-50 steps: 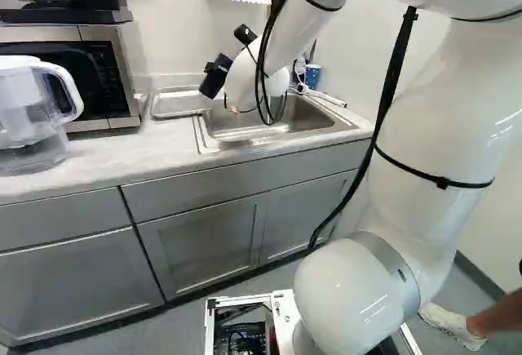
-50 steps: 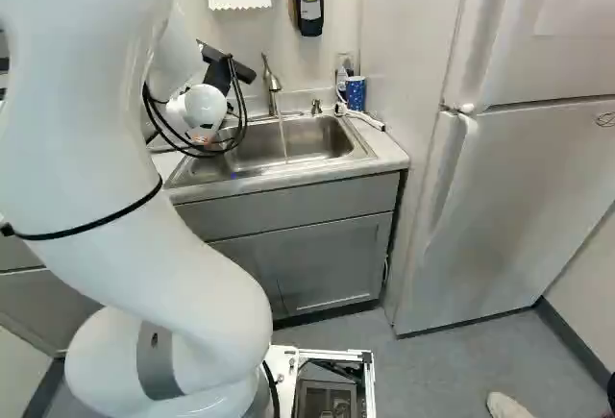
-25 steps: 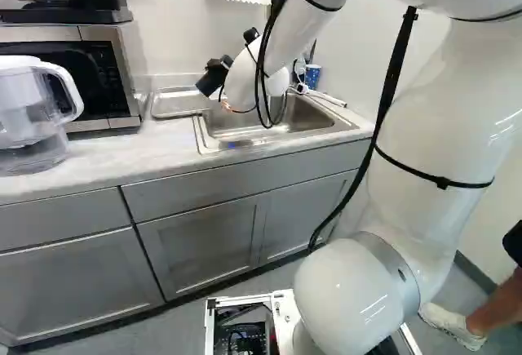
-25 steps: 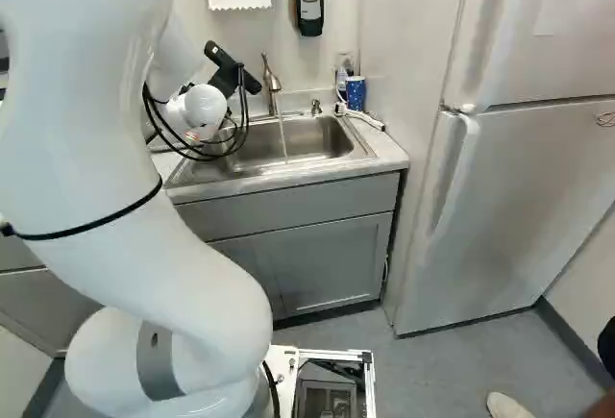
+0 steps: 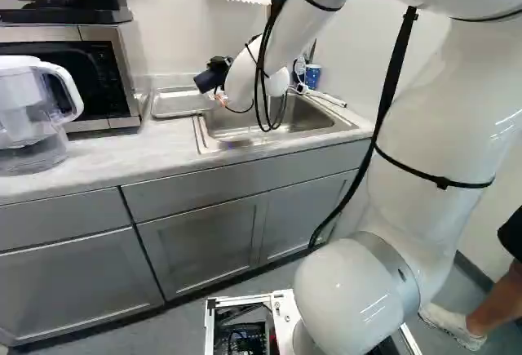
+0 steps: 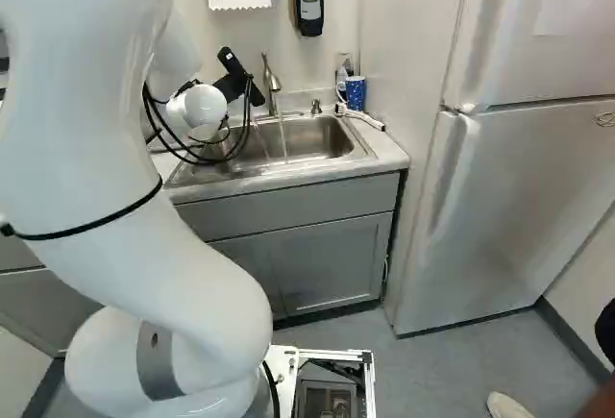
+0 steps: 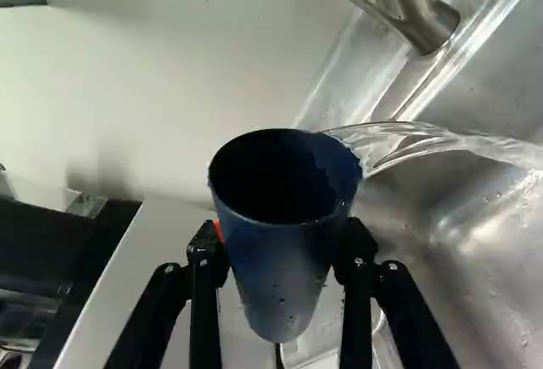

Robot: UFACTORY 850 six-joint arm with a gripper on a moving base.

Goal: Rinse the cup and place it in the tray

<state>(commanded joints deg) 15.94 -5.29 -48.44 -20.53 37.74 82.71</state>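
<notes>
While water (image 7: 407,142) runs off the rim of the dark blue cup (image 7: 284,288) toward the sink (image 6: 312,157), the rinse looks to be in its emptying stage. The pincer (image 7: 280,242) pinches the cup from two sides, over the sink's left part. A thin stream also falls from the faucet (image 6: 272,80) into the sink. The next move probably calls for tipping the cup until it drains, then carrying it left to the metal tray (image 5: 175,104) on the counter (image 5: 94,159); wet walls could let it slip.

How much water is left in the cup I can't tell; its inside is dark. The clear pitcher (image 5: 24,114) stands at the left, its contents unclear. A spotted blue cup (image 6: 356,94) sits at the far right behind the sink, its inside hidden.
</notes>
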